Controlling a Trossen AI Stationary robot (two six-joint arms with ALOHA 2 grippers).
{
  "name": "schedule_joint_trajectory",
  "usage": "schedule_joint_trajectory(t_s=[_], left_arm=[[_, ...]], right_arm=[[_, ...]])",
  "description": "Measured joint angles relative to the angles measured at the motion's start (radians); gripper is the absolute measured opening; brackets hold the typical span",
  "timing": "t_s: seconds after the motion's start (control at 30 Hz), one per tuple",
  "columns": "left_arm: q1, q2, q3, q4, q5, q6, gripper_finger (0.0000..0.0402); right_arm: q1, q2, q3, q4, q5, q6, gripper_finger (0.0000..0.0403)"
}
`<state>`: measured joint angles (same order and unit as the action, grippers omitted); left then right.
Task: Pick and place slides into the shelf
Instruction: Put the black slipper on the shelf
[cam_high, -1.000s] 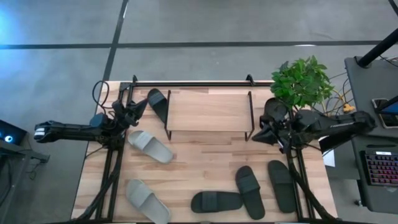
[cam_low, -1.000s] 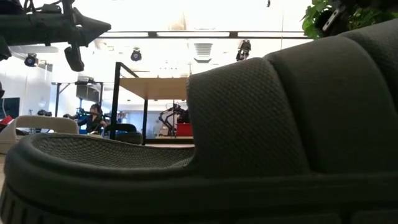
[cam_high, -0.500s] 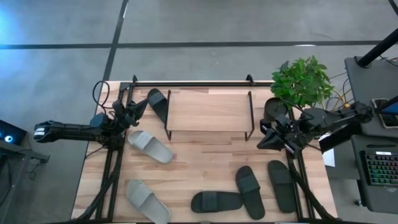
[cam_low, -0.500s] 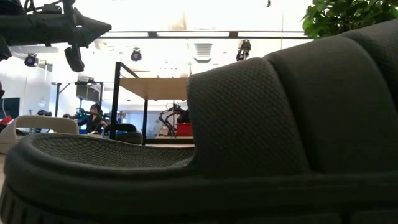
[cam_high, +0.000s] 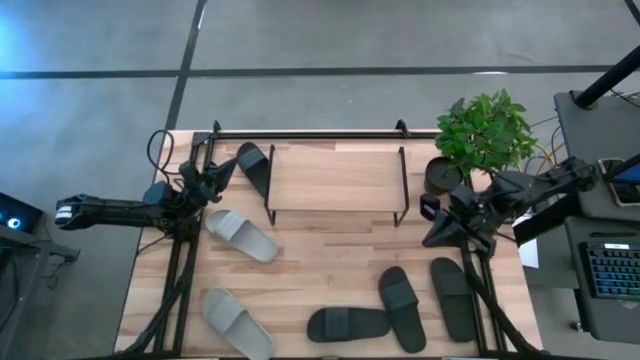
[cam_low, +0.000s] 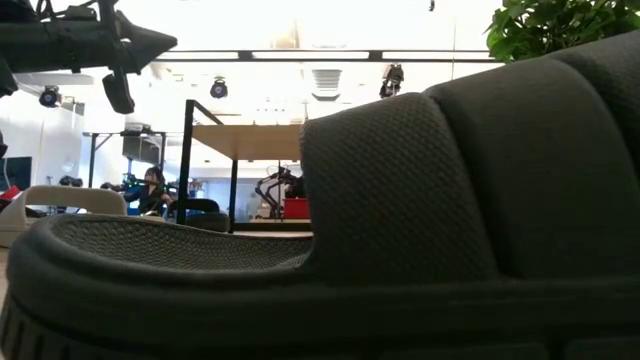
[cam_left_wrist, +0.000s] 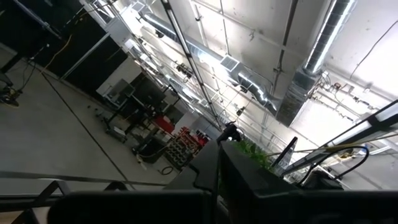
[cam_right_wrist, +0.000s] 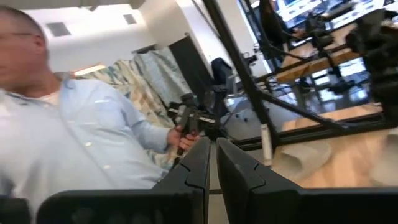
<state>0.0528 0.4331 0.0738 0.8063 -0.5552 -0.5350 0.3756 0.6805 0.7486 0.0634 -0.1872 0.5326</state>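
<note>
The shelf (cam_high: 335, 180) stands at the table's far middle, with a wooden top board and a black frame. One dark slide (cam_high: 255, 168) lies at its left end. Two light grey slides (cam_high: 240, 235) (cam_high: 237, 322) lie on the left half of the table. Three dark slides (cam_high: 347, 323) (cam_high: 401, 307) (cam_high: 454, 298) lie near the front edge. One of these fills the low view (cam_low: 400, 230). My left gripper (cam_high: 230, 170) is shut and holds nothing, raised just left of the far dark slide. My right gripper (cam_high: 432, 237) is shut and holds nothing, raised off the shelf's right front corner.
A potted plant (cam_high: 485, 130) stands at the far right corner, close behind my right arm. In the right wrist view a person in a light blue shirt (cam_right_wrist: 74, 124) stands beyond the table. Bare wood (cam_high: 330, 260) lies between the shelf and the front slides.
My right gripper has risen and drawn back from the shelf's right end toward the table's near right, staying shut; it has left the top of the low view. The slides and my left arm have kept still.
</note>
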Motion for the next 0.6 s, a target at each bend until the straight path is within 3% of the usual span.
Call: schedule_joint_trajectory(t_s=[0.3, 0.43, 0.5, 0.6], left_arm=[[0.000, -0.011, 0.048, 0.020, 0.065, -0.050, 0.0002], [0.000, 0.046, 0.138, -0.027, 0.133, 0.061, 0.0002], [0.000, 0.080, 0.200, -0.107, 0.139, 0.135, 0.0002], [0.000, 0.115, 0.316, -0.383, 0.112, 0.227, 0.0002]], right_arm=[[0.077, -0.019, -0.003, -0.007, 0.031, 0.046, 0.0022], [0.077, -0.018, -0.003, -0.008, 0.032, 0.054, 0.0022], [0.077, -0.022, -0.003, -0.006, 0.032, 0.054, 0.0022], [0.077, -0.026, -0.003, -0.002, 0.032, 0.053, 0.0022]])
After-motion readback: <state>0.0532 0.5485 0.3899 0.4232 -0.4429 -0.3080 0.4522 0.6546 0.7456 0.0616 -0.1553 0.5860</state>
